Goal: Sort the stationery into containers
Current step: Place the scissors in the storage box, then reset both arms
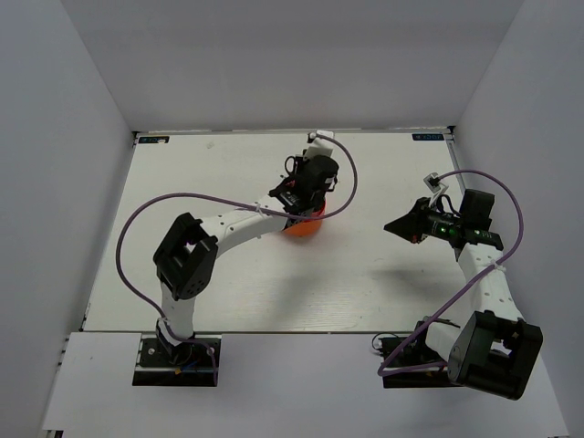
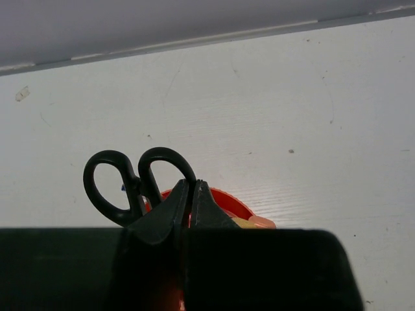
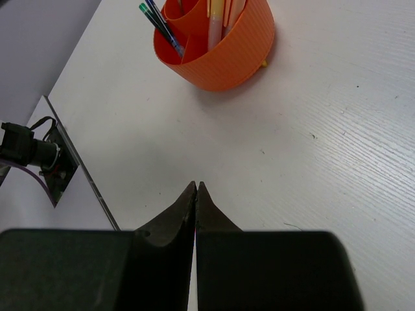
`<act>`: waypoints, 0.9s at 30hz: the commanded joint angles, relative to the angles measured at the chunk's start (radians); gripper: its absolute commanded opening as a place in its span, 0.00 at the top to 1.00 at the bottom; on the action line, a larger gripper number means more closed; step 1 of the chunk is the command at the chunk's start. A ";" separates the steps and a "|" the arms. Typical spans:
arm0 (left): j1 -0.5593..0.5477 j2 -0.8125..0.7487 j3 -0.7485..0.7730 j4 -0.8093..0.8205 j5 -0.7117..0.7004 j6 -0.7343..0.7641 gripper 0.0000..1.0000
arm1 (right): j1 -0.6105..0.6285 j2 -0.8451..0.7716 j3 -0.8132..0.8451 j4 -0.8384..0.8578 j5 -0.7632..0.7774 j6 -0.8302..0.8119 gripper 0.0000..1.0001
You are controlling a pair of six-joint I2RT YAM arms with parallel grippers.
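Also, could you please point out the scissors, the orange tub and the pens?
scissors (image 2: 137,188), left wrist view, where the two black handle loops meet.
orange tub (image 3: 227,65), right wrist view, its outer wall.
pens (image 3: 157,19), right wrist view, shafts sticking out above the rim.

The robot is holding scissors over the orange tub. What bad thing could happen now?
The left fingers pinch the scissors by the side of one handle loop, so they might twist or slip and land outside the tub. Pens and markers already stand in the tub, so the scissors could bump them or tip it.
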 commanded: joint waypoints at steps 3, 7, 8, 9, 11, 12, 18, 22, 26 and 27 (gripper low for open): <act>-0.015 -0.055 -0.055 0.002 -0.019 -0.053 0.78 | -0.008 -0.005 0.008 0.008 -0.013 -0.015 0.99; -0.018 -0.070 -0.079 -0.008 -0.022 -0.056 0.65 | -0.011 -0.005 0.006 0.008 -0.017 -0.012 0.96; -0.019 -0.073 -0.082 -0.005 -0.022 -0.056 0.61 | -0.011 -0.005 0.008 0.005 -0.017 -0.012 0.94; -0.022 -0.076 -0.085 -0.005 -0.021 -0.056 0.57 | -0.010 -0.010 0.008 0.006 -0.017 -0.009 0.93; -0.027 -0.089 -0.094 -0.005 -0.024 -0.058 0.56 | -0.014 -0.011 0.009 0.005 -0.017 -0.009 0.90; -0.032 -0.093 -0.094 -0.007 -0.027 -0.056 0.55 | -0.016 -0.013 0.011 0.003 -0.015 -0.007 0.90; -0.075 -0.168 -0.140 0.005 -0.039 -0.015 0.53 | -0.030 -0.027 0.011 -0.003 -0.026 -0.009 0.80; -0.139 -0.283 -0.234 0.016 -0.063 -0.007 0.53 | -0.042 -0.043 0.014 -0.031 -0.018 -0.032 0.70; -0.180 -0.420 -0.405 0.019 -0.097 -0.079 0.53 | -0.053 -0.057 0.019 -0.047 0.006 -0.045 0.56; -0.184 -0.511 -0.457 0.001 -0.100 -0.091 0.53 | -0.054 -0.059 0.019 -0.058 0.028 -0.046 0.41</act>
